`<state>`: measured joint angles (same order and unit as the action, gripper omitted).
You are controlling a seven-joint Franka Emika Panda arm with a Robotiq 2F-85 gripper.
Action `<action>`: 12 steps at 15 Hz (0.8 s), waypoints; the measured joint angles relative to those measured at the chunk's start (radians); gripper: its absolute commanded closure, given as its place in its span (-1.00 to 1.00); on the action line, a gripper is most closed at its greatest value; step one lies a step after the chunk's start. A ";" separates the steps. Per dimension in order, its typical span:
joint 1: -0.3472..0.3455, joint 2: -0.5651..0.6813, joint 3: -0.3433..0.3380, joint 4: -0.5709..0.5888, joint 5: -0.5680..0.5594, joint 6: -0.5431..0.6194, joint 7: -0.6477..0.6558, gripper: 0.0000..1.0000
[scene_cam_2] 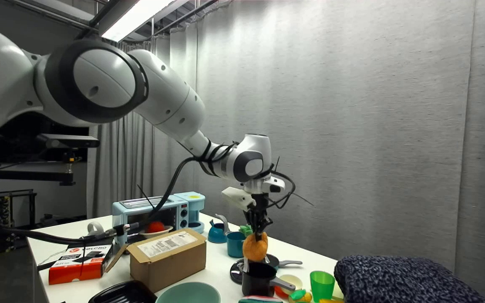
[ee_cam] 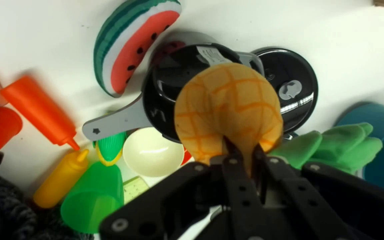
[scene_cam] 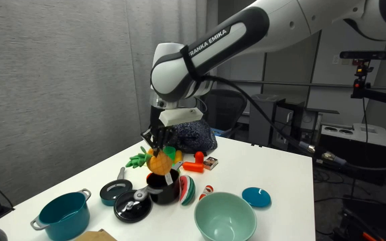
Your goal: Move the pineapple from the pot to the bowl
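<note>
Pinching the pineapple [scene_cam: 159,164] over the pot [scene_cam: 169,194], the gripper [ee_cam: 245,154] seems at the lift-out step; next, clear the pot and cross to the bowl [scene_cam: 225,216].

The arm [scene_cam: 285,30] sloped down to its wrist [scene_cam_2: 249,163], beneath which the pincer [ee_cam: 244,150] hung pointing downward, its fingers [ee_cam: 237,181] close together.

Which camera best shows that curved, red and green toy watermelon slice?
The wrist view: the watermelon slice looks large, its black seeds clear. In an exterior view it's smaller, beside the round black pot; in an exterior view only a strip shows at the bottom.
</note>
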<state>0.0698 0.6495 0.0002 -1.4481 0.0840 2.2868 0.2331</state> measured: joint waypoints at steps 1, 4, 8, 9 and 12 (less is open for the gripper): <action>0.000 -0.035 0.005 -0.016 0.001 -0.022 -0.028 0.95; 0.000 -0.143 0.046 -0.101 0.003 -0.062 -0.110 0.95; 0.005 -0.253 0.122 -0.245 0.014 -0.101 -0.195 0.95; 0.006 -0.274 0.136 -0.279 0.017 -0.120 -0.219 0.95; 0.006 -0.330 0.146 -0.377 0.015 -0.168 -0.293 0.95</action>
<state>0.0758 0.3199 0.1458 -1.8249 0.0990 2.1191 -0.0603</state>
